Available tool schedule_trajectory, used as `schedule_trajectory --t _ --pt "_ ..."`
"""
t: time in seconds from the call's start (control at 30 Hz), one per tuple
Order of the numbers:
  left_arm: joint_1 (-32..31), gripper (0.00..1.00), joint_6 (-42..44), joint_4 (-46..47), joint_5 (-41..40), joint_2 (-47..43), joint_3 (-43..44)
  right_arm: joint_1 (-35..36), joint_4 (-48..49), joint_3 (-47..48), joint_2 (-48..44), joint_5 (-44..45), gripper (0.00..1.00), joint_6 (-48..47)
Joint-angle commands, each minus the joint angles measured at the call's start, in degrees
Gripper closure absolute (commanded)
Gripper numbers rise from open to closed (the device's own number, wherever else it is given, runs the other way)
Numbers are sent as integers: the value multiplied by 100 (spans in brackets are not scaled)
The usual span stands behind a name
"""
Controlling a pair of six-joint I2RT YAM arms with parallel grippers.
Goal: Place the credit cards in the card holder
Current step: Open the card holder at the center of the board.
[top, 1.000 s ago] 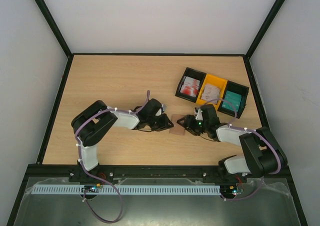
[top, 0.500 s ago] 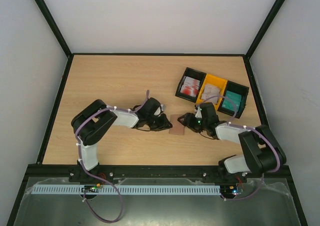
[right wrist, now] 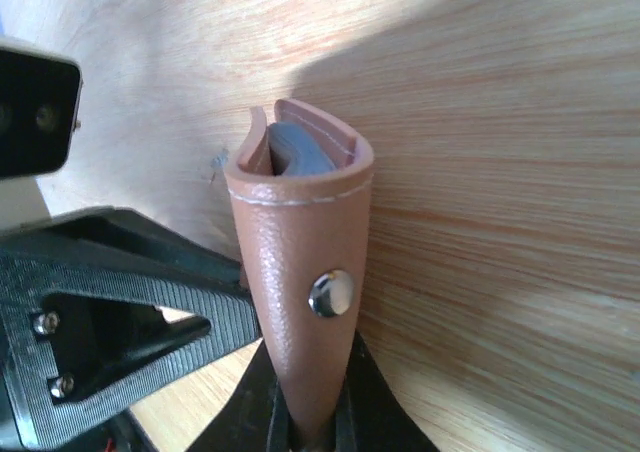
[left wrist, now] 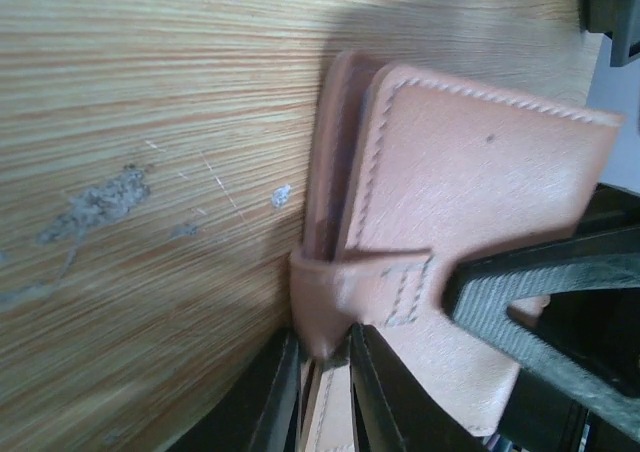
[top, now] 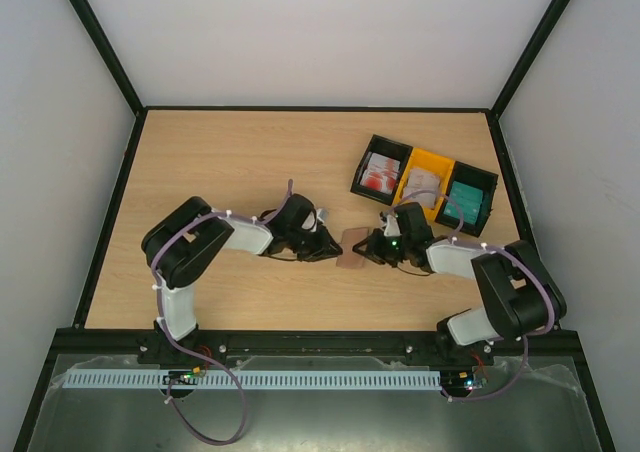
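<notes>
The brown card holder lies folded on the table between my two grippers. In the left wrist view its stitched brown face fills the right side, and my left gripper is slightly open at its small strap tab. In the right wrist view my right gripper is shut on the snap-button flap, with the blue-grey inner face showing at the top. The credit cards sit in the trays: white with red marks, pale ones, teal ones.
The row of black and yellow trays stands at the back right, just behind my right arm. Black frame rails edge the table. Both grippers nearly meet at the holder, and the left gripper's finger shows in the right wrist view.
My right gripper has moved slightly left and shut on the card holder's flap. The left gripper has stayed slightly open at the strap and shifted a little.
</notes>
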Motion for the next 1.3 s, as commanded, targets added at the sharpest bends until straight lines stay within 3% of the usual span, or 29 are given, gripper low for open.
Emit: schedule_trajectory --t 0.0,0.13,0.23,0.37,0.5,0.67,0.83,0.93,1.07,1.27 --pt "40 81 71 -458 -473 -222 -215 46 -1261 466 -540 1088 98 -367" --pt "40 70 292 -731 -1142 -852 -190 413 -2519 1121 -760 2379 98 -659" --pt "69 63 528 -1324 -2104 -1488 -167 967 -3446 1792 -642 3931 98 -614" --pt "303 54 765 -2032 -3233 -2473 -274 1465 -4473 2512 -404 5379 98 -362" --pt "704 42 959 -2402 -3726 -3345 -461 2056 -5557 3201 -91 6397 98 -191" --pt "1055 36 1138 -2902 -3996 -4031 -436 2868 -6879 3644 668 7148 98 196" --pt "1172 34 1226 -3011 -3885 -4299 -435 3297 -6827 4249 1398 6920 97 300" --pt "1212 34 1276 -3167 -3877 -4358 -381 3304 -5909 4247 1502 5614 95 161" --pt "1244 32 1318 -3160 -3801 -4492 -442 3307 -4735 4173 1412 4579 78 314" --pt "1253 30 1147 -2945 -3181 -4397 -645 3300 -4054 4048 1481 4345 53 543"
